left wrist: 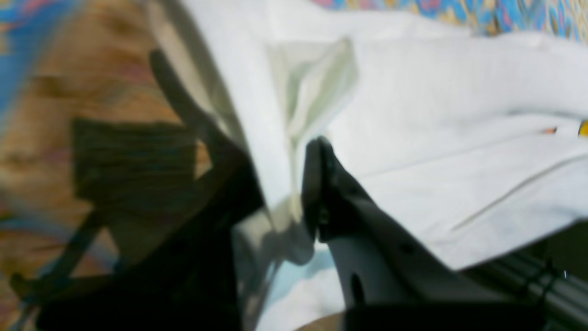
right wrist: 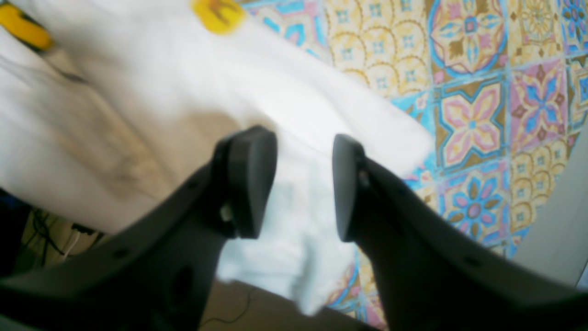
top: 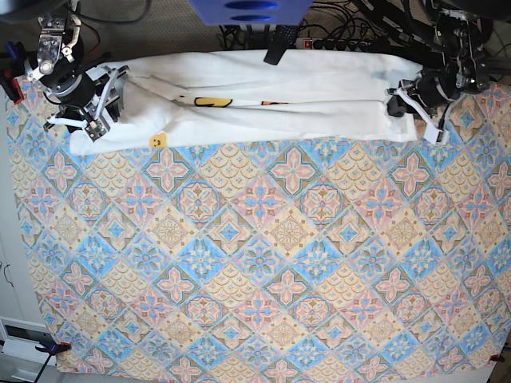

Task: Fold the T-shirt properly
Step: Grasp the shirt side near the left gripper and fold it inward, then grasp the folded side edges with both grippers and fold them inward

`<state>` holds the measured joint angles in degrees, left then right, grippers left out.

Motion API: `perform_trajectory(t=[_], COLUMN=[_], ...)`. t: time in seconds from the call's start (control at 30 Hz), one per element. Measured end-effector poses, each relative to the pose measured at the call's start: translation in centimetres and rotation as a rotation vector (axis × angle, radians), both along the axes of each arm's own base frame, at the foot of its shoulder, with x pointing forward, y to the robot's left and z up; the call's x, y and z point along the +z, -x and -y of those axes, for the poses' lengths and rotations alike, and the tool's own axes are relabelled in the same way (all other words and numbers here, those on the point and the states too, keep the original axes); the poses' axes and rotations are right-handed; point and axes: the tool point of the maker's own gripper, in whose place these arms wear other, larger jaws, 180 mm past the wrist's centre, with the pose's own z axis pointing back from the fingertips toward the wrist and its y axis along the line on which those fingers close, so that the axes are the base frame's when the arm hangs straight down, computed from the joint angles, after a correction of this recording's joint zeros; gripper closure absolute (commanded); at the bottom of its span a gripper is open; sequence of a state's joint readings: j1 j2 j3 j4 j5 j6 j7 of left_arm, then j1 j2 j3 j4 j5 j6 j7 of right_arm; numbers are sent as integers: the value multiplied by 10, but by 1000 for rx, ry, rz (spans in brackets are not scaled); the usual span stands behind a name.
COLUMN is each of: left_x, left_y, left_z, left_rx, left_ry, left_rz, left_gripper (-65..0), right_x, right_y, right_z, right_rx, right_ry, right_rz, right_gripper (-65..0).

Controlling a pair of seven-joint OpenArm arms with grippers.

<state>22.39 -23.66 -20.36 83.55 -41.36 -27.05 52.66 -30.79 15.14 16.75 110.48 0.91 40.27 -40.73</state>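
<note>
The white T-shirt (top: 279,112) lies as a long folded band along the far edge of the table, with yellow print (top: 209,101) showing at a fold. My left gripper (top: 401,102) is at the shirt's right end. In the left wrist view the left gripper (left wrist: 282,179) is closed on a raised fold of the T-shirt (left wrist: 436,138), which hides one finger. My right gripper (top: 108,102) is at the shirt's left end. In the right wrist view the right gripper (right wrist: 303,184) is open, its pads apart over the T-shirt's (right wrist: 161,92) edge, with a yellow print (right wrist: 218,14) nearby.
A patterned tile-print cloth (top: 263,263) covers the table in front of the shirt. A power strip and cables (top: 335,41) lie behind the far edge. A blue object (top: 247,9) sits at the top. A clamp (top: 49,347) holds the front left corner.
</note>
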Motion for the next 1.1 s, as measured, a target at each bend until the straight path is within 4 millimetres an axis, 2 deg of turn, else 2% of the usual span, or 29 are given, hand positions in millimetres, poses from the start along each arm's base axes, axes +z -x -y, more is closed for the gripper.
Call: perform_trajectory(t=[0.2,0.3,0.37,0.47,0.57,0.7,0.97,1.1], left_x=[21,22,24,40,43,43,55,50], left_y=[-35,-43,-48,-65,-64,-52,-46,-42], left_z=[-60,-86,-93,-103,-106,-83,1,37], left_rx=[120,174,169,180,171,125,-27,-66], left_ry=[-131,-189,-204,-221,-234,-232,-176,-117], left_rz=[77,74,69,147,145,121,156,140], left_gripper=[-9,-9,-9,-9,-9,-10,-11,-11], right_x=[0,0,-1,-1,-1,-1,0,0], right_y=[0,0,2,2,2,2,0,0], right_z=[0,0,0,0,0,-1,0,-1], right_rx=[0,1,0,0,0,0,0,-1], right_ry=[-1,0,-1,-1,-1,-2,-1,-3], right_rz=[0,0,-5,-5,-6,-4,1,2], right_gripper=[-236,-236,-236,-236,-236,-236,-236,-236])
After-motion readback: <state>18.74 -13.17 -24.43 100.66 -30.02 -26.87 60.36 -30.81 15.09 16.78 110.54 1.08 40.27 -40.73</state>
